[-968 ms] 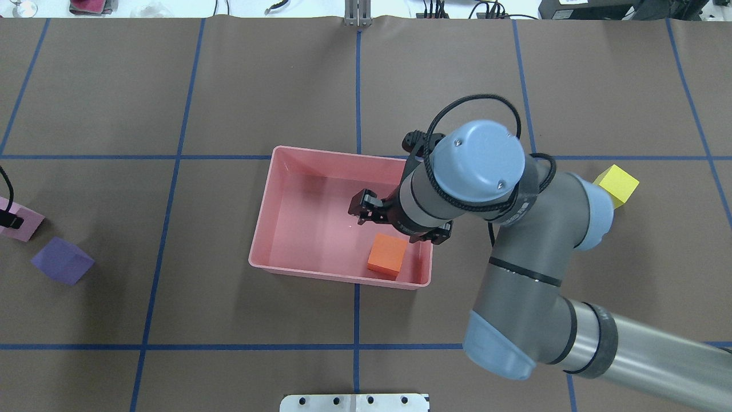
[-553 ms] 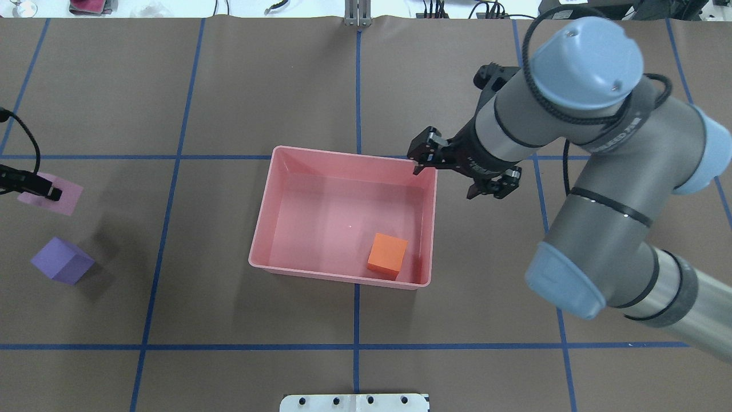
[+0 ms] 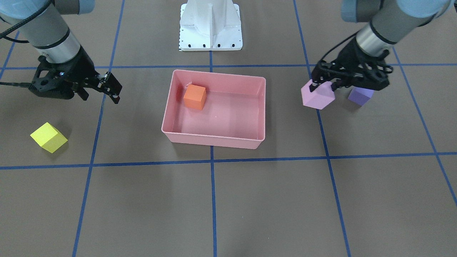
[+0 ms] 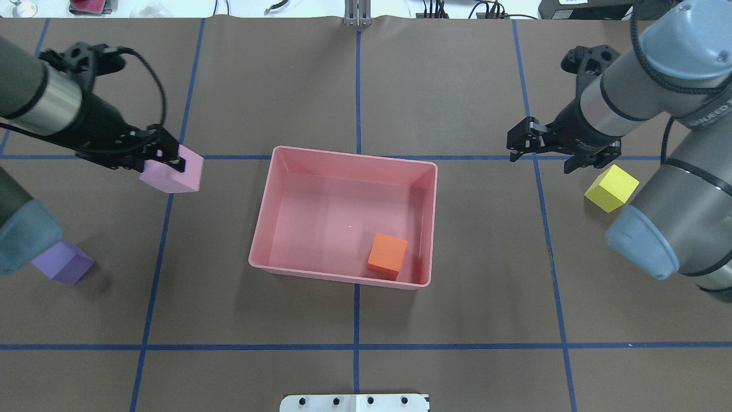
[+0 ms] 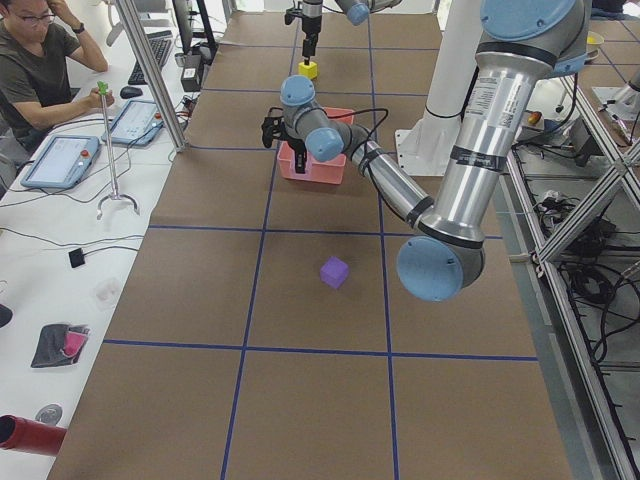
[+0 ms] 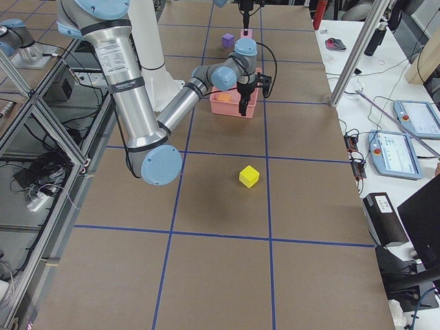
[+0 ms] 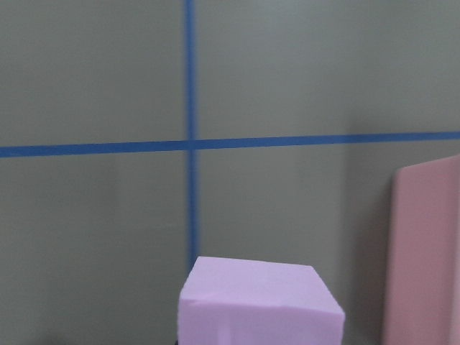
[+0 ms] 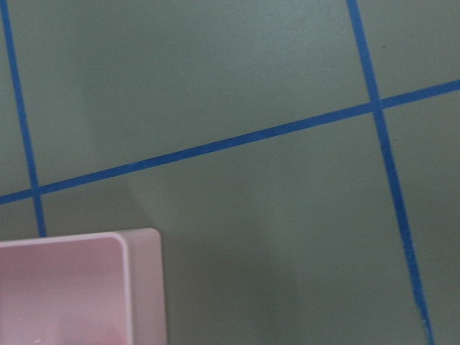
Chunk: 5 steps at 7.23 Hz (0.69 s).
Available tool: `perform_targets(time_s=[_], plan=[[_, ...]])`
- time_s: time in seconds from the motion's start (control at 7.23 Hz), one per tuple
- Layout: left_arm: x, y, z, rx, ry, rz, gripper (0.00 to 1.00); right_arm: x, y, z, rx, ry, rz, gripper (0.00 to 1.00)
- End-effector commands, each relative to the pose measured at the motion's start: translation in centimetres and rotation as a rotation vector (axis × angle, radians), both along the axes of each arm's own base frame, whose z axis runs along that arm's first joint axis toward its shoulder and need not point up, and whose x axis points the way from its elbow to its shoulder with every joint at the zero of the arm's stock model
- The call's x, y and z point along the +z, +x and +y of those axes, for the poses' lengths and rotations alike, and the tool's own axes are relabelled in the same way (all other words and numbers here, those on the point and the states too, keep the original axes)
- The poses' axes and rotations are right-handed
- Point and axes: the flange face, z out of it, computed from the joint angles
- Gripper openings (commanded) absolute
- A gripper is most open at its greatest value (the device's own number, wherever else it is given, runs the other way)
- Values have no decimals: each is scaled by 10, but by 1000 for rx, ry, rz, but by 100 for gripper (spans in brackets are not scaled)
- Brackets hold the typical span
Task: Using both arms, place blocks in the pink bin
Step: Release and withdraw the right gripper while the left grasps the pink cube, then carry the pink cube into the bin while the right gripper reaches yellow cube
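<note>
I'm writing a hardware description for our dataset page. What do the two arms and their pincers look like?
The left arm and right arm are grey-silver tubes with rounded light-blue joint caps. The left pincer and right pincer are black, two-fingered. A black cable loops at each wrist; the right arm bears a black band with white lettering, too small to read.

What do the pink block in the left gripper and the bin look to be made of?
The light pink block: matte, no glints, with a faintly uneven face in the left wrist view. Probably foam, though painted wood can't be ruled out. The pink bin: smooth, semi-glossy moulded plastic by its look. Its inner wall mirrors the orange block, and its rim is thin with rounded corners.
</note>
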Motion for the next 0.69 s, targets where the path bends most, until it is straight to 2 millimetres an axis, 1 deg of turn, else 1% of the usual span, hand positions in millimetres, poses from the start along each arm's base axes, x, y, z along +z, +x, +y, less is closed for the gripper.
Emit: perform_targets(time_s=[0.0, 0.14, 0.28, 0.41, 0.55], plan=[[-108, 106, 43, -23, -13, -71, 0, 67, 44, -39, -67, 48, 94, 100], [-127, 160, 52, -34, -4, -123, 0, 93, 52, -55, -63, 15, 123, 100], [-133, 199, 47, -53, 2, -170, 0, 111, 58, -64, -50, -18, 143, 100], [-138, 214, 40, -53, -3, -185, 0, 117, 56, -67, -51, -11, 142, 100], [-132, 219, 38, -55, -7, -199, 0, 139, 52, -74, -47, -34, 152, 100]])
